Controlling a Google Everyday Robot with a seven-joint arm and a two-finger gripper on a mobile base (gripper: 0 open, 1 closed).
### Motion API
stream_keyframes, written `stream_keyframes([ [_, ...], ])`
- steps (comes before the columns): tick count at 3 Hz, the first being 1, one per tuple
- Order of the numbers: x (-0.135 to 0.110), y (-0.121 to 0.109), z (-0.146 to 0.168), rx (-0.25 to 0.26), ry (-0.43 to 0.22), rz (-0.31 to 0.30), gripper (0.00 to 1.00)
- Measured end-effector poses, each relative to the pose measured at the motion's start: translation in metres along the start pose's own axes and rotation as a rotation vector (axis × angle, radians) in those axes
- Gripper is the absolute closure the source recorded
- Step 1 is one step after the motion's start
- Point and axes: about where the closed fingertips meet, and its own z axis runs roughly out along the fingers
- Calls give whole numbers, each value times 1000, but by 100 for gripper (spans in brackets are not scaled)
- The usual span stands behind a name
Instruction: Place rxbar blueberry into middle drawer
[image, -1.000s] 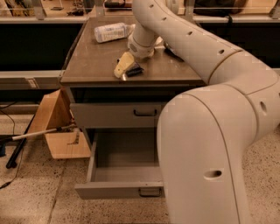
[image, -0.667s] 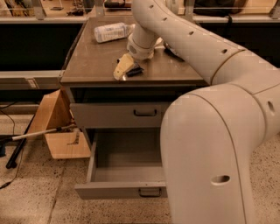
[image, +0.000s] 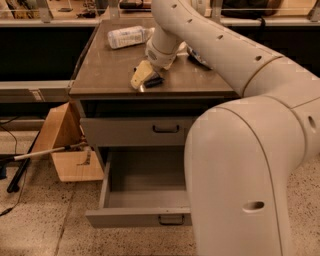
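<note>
End effector: the end effector (image: 141, 80) is low over the front part of the desk (image: 107, 75), tilted down toward its left front edge.
Grip state: I cannot tell whether it is apart, together or clamped on anything.
Task item: a small dark piece, probably the rxbar blueberry (image: 153, 81), shows right at the end effector's tip, on or just above the desk; too little of it shows to read the wrapper.
Arm: the pale arm (image: 235, 60) runs from the lower right up across the desk's right side and covers that part of the desk.
Behind the arm: a dark-and-pale item (image: 196, 54) lies partly hidden by the arm.
Bottle: a clear bottle (image: 127, 36) lies on its side at the back left of the desk, well apart from the end effector.
Upper drawer: the upper drawer (image: 130, 131) is closed.
Middle drawer: the middle drawer (image: 135, 218) is pulled out below it; the arm's bulk covers its right part.
Floor: a cardboard box (image: 62, 132) leans by the cabinet's left side on the floor (image: 45, 220), with a pale pole (image: 42, 153) across it.
</note>
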Motion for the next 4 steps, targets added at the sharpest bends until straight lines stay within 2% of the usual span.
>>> stream_keyframes([
  [2,0,0,0,0,0,0,90],
  [3,0,0,0,0,0,0,100],
  [4,0,0,0,0,0,0,100],
])
